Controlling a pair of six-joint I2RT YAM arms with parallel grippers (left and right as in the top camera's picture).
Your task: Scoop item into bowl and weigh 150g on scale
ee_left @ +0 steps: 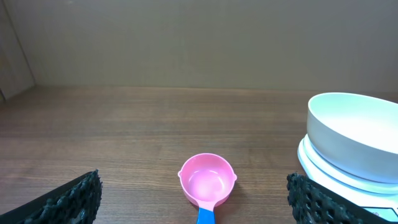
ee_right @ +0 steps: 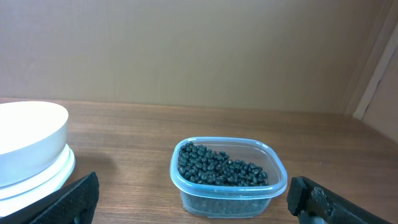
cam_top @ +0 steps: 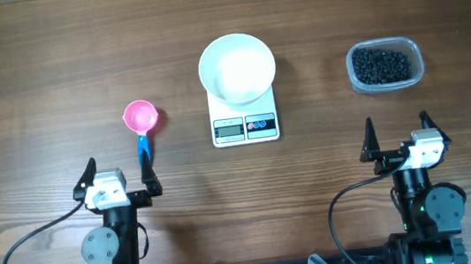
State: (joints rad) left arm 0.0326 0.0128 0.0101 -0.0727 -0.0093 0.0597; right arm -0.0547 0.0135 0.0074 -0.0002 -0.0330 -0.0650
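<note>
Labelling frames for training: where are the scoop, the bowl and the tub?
pink scoop (cam_top: 140, 117), overhead view, inside its cup.
white bowl (cam_top: 237, 68), overhead view, bare inner floor.
clear tub (ee_right: 227, 199), right wrist view, front wall.

Left pincer (cam_top: 117, 166) and right pincer (cam_top: 395, 123) both spread wide, empty, pointing forward, level with each other, well apart.

We're looking at a plain white bowl (cam_top: 237, 67) on a white scale (cam_top: 245, 128) with a grey display, and the scoop (cam_top: 141, 119) is bubblegum pink with a bright blue handle. The beads (cam_top: 381, 65) are all black in a clear, slightly bluish tub (ee_right: 227, 140), and the table (cam_top: 33, 75) is warm brown with streaky wood grain.
</note>
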